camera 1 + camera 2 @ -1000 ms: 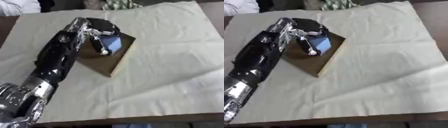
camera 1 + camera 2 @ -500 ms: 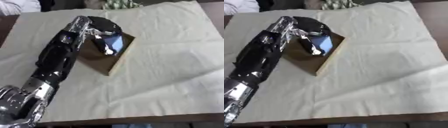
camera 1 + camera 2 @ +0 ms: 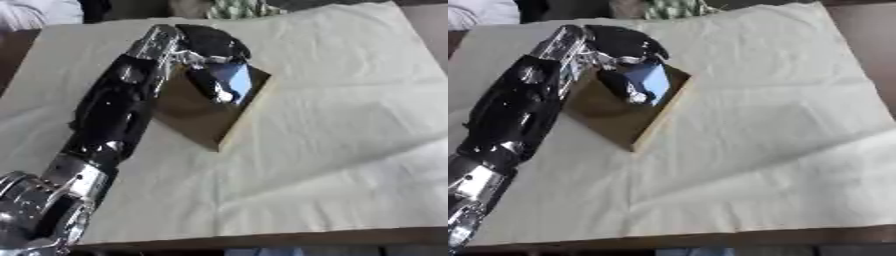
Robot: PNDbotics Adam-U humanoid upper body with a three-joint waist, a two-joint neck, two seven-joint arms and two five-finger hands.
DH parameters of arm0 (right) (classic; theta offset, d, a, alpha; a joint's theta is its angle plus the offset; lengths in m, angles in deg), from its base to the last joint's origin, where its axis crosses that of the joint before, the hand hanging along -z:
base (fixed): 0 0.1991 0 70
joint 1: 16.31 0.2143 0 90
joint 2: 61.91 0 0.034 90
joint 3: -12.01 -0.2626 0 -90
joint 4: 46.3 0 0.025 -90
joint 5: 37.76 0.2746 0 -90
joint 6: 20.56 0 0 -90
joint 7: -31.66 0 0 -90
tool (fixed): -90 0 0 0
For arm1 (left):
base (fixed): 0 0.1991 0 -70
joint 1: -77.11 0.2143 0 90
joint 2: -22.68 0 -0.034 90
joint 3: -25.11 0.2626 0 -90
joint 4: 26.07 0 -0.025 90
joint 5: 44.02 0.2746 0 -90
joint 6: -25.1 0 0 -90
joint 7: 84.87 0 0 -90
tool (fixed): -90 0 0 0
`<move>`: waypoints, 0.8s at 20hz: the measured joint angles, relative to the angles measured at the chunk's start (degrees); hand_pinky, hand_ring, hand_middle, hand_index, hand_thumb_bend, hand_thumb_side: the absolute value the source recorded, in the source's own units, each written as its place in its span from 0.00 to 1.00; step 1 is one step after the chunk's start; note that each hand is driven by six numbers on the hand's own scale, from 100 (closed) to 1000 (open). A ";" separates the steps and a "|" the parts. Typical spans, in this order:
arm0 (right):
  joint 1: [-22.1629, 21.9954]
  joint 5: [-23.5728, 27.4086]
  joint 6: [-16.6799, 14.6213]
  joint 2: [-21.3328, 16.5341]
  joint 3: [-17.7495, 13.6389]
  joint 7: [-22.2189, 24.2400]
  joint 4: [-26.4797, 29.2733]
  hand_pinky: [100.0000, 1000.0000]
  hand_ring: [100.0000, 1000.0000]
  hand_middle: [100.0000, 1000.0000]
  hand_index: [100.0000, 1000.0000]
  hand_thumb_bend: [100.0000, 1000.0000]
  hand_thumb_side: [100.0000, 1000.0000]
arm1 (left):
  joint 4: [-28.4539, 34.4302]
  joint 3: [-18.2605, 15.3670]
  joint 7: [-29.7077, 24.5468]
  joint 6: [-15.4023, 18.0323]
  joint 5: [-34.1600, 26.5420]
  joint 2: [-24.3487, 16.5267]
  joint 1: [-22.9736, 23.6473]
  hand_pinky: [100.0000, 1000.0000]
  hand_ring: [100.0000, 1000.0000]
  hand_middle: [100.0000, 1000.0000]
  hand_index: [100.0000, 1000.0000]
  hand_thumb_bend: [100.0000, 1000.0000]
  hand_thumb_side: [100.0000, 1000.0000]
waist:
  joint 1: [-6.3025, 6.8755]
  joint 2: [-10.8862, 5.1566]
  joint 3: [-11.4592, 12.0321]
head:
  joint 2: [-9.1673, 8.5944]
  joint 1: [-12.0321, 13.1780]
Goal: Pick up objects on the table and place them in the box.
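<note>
One box [image 3: 203, 117], one blue object [image 3: 651, 82], one cloth [image 3: 332, 130]

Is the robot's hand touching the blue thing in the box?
Touching. In the right eye view, the left hand reaches over the box and its dark fingers lie right against the blue thing, with no gap showing.

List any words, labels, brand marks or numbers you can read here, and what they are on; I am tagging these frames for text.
None can be read. The brown box, the blue object at the left robot hand and the cream cloth show no legible print; the patterned thing at the far edge is too blurred to tell.
</note>
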 measured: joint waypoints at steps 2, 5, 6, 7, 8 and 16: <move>0.00 0.05 0.01 0.01 -0.01 -0.02 -0.01 0.64 0.70 0.56 0.79 0.00 0.55 | 0.14 0.18 0.12 0.12 0.85 -0.02 0.00 1.00 1.00 0.96 0.88 0.24 0.34 | -0.01 0.00 0.11 | 0.00 -0.06; -0.01 0.23 0.08 0.01 -0.02 -0.15 -0.01 0.64 0.70 0.56 0.79 0.00 0.54 | -0.15 0.31 0.54 0.54 2.09 -0.04 0.00 1.00 1.00 0.95 0.90 0.22 0.96 | -0.09 0.00 0.21 | 0.01 -0.11; -0.01 0.26 0.10 0.01 -0.02 -0.20 -0.01 0.64 0.70 0.56 0.79 0.00 0.54 | -0.26 0.31 0.62 0.62 2.46 -0.05 0.00 1.00 1.00 0.95 0.91 0.27 1.00 | -0.14 0.00 0.25 | 0.01 -0.12; -0.01 0.27 0.09 0.01 -0.02 -0.23 -0.01 0.64 0.70 0.56 0.79 0.00 0.54 | -0.30 0.29 0.68 0.68 2.84 -0.07 0.00 1.00 1.00 0.95 0.90 0.29 1.00 | -0.17 0.00 0.27 | 0.01 -0.13; -0.01 0.28 0.07 0.01 -0.02 -0.25 -0.01 0.64 0.70 0.56 0.79 0.00 0.54 | -0.35 0.28 0.68 0.68 3.31 -0.08 0.00 1.00 1.00 0.95 0.90 0.30 1.00 | -0.19 0.00 0.28 | 0.01 -0.13; 0.00 0.39 0.05 0.01 -0.02 -0.33 -0.01 0.64 0.70 0.56 0.79 0.00 0.54 | -0.30 0.31 2.20 2.20 7.72 -0.09 0.02 1.00 1.00 0.96 0.97 0.38 1.00 | -0.35 -0.06 0.40 | 0.01 -0.10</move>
